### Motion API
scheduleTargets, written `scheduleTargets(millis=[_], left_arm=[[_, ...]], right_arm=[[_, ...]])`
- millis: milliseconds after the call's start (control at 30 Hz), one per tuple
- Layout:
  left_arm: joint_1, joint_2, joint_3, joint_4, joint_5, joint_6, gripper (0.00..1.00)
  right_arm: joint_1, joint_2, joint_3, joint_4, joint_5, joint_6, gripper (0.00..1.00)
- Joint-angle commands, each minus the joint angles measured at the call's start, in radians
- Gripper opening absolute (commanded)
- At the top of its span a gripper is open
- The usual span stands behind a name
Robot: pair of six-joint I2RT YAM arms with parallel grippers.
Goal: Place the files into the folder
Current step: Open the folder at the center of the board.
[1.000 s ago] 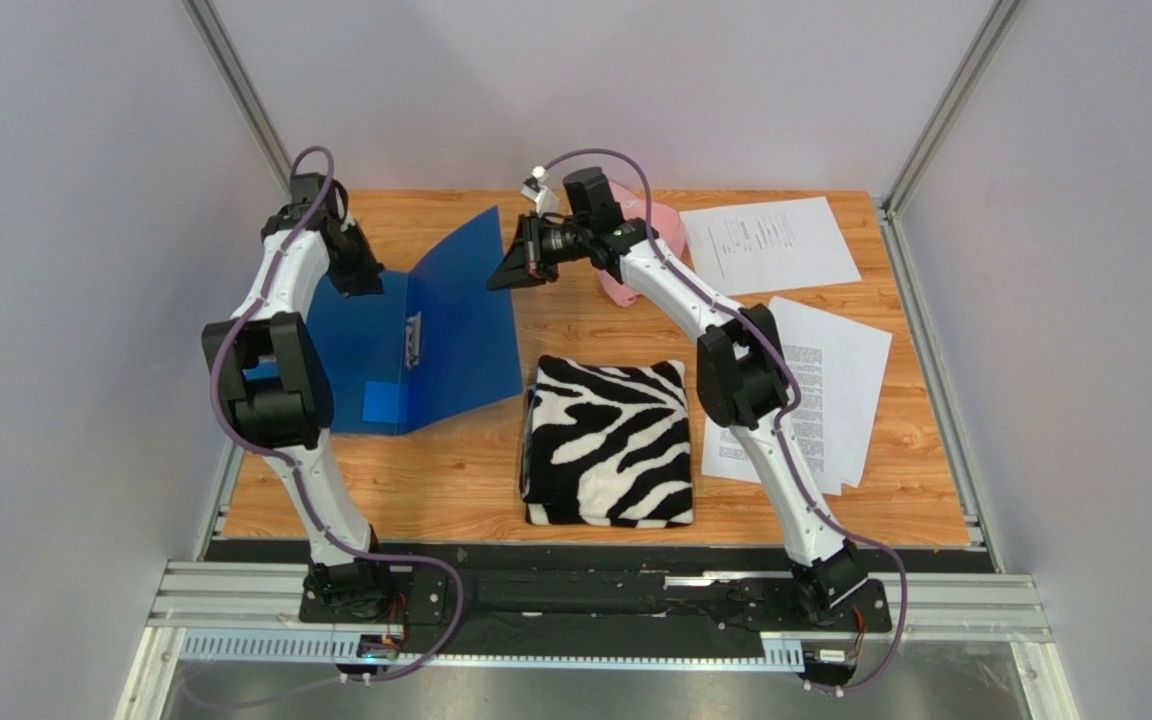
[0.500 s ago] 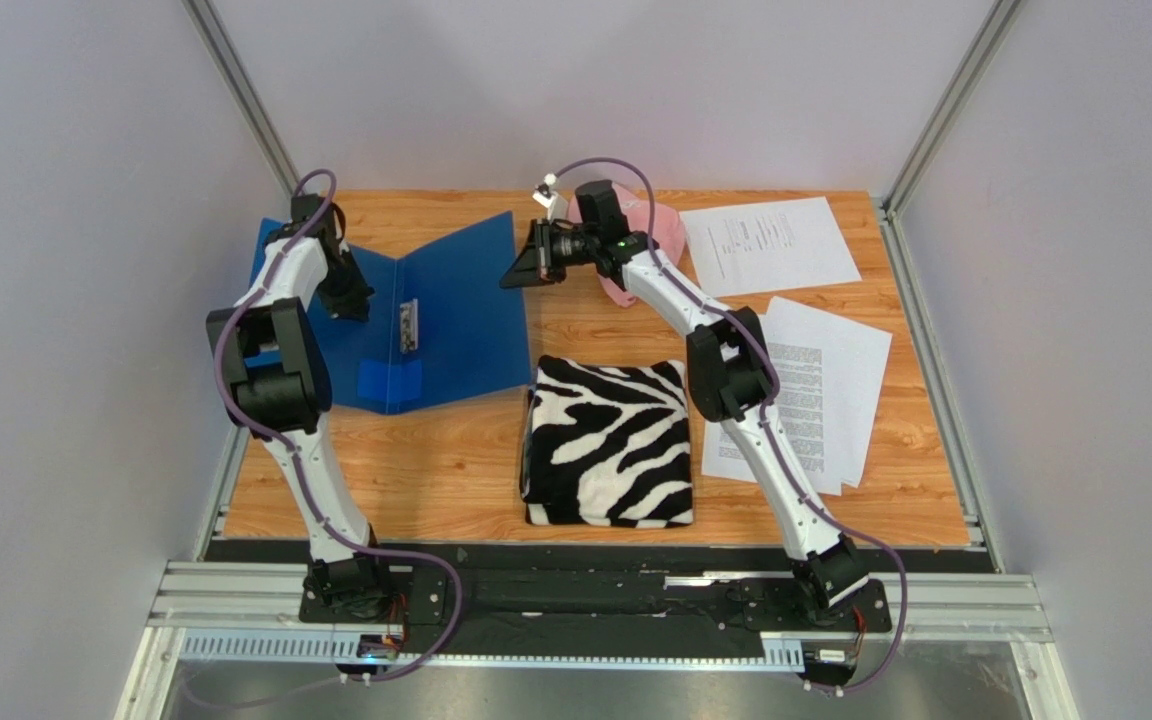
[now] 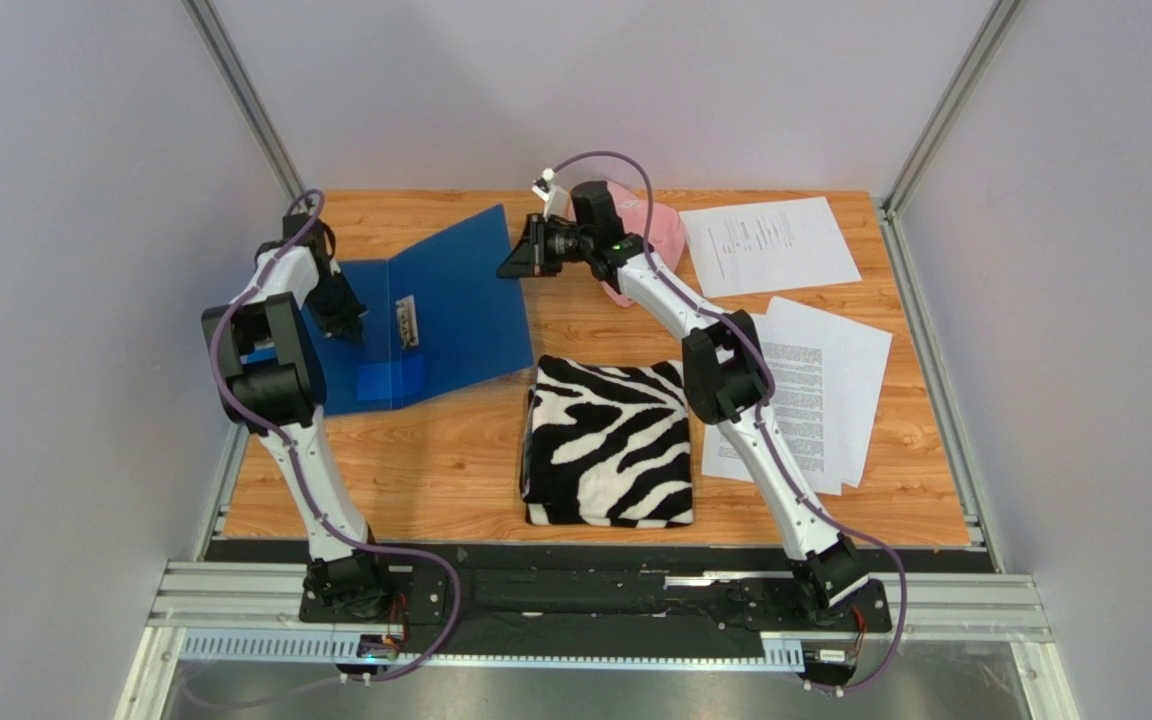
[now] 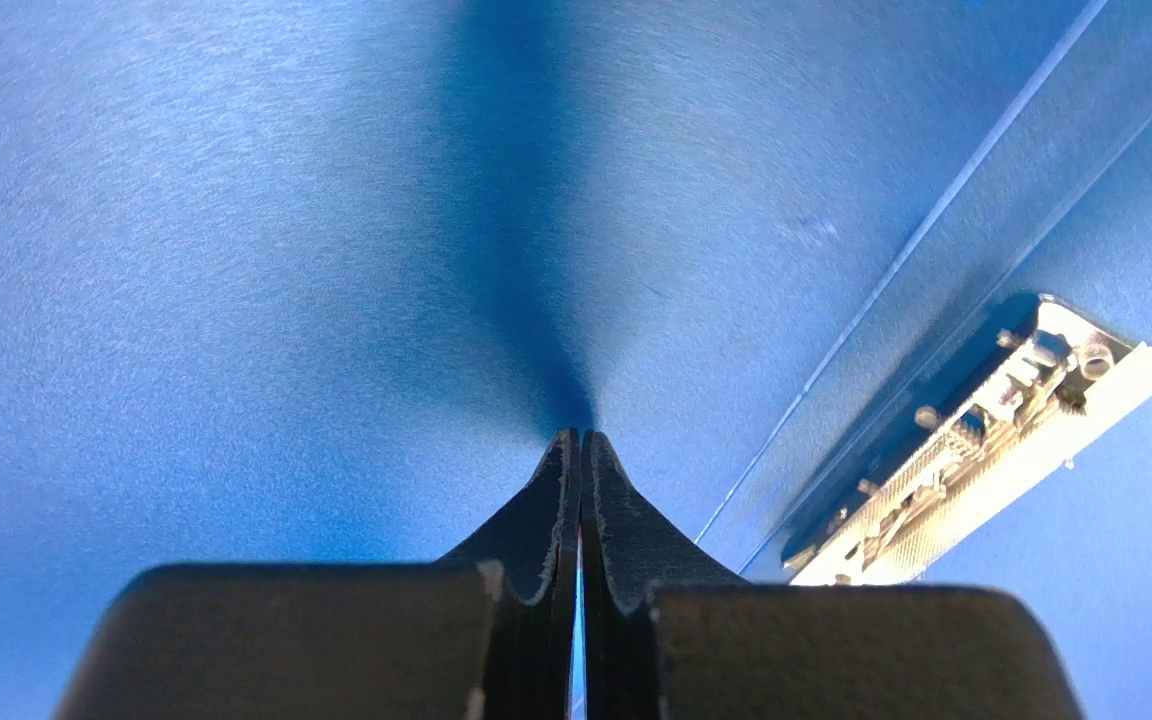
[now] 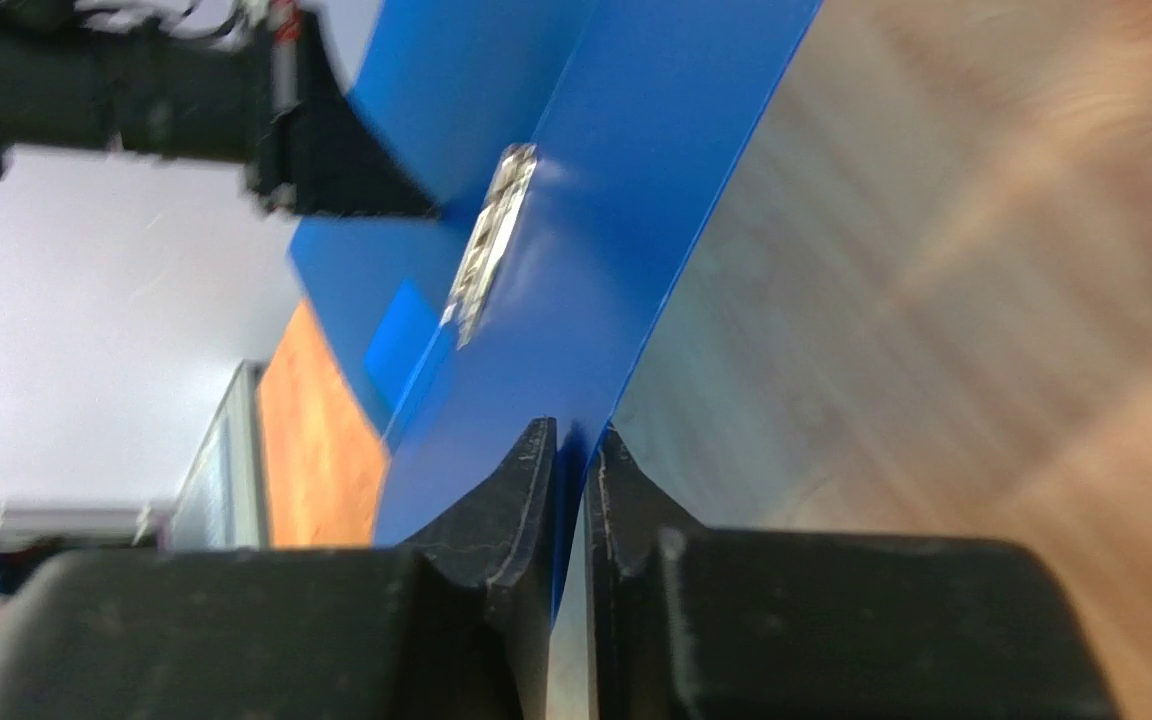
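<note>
- Left tool [image 4: 579, 443] is fully closed with nothing in it. Its tips press down on the inside of the folder's [image 3: 455, 293] left cover, and the metal clip [image 4: 973, 443] is just off to its right.
- Right tool [image 5: 570, 438] is nearly closed, with the free edge of the right cover running between its fingers. Looks like a thin pinch, but I can't tell how tight.
- So the folder is only partly open between the two tools, its right cover held up off the tabletop.
- The papers are all well apart from the folder, out past the right tool. One sheet [image 3: 770, 243] is well off to its right, past the pink pouch, and a loose pile [image 3: 823, 390] is back toward that arm's base, beyond the zebra cloth [image 3: 608, 440].
- My read is that we're at the opening-the-folder step, with nothing filed yet.
- Next up, the right tool stays on the folder's right cover. The left tool should probably keep the left cover pinned.
</note>
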Motion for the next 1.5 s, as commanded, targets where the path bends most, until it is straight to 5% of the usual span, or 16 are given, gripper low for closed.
scheduleTargets(millis=[0,233,500,767,967,1200,1367,1467], left_arm=[[0.009,0.023,0.034,-0.055,0.084,-0.02,0.0],[0.015,0.041,0.061,-0.09,0.21,-0.082,0.0],[0.018,-0.021,-0.059,-0.025,0.255,-0.131,0.0],[0.02,-0.097,-0.139,0.04,0.284,-0.169,0.0],[0.02,-0.107,-0.142,0.051,0.296,-0.175,0.0],[0.018,-0.127,-0.142,0.04,0.278,-0.163,0.0],[0.02,-0.131,-0.15,0.046,0.288,-0.166,0.0],[0.018,-0.137,-0.153,0.045,0.288,-0.165,0.0]], right_arm=[[-0.003,0.033,0.038,0.106,0.258,-0.002,0.18],[-0.006,0.005,-0.01,0.063,0.443,0.145,0.45],[-0.046,-0.226,-0.135,-0.159,0.519,-0.022,0.63],[0.015,-0.461,-0.35,-0.164,0.479,-0.146,0.65],[0.091,-0.49,-0.387,-0.132,0.44,-0.125,0.52],[0.161,-0.608,-0.475,-0.034,0.394,-0.141,0.59],[0.244,-0.657,-0.47,-0.12,0.592,-0.27,0.65],[0.253,-0.634,-0.433,-0.143,0.545,-0.272,0.66]])
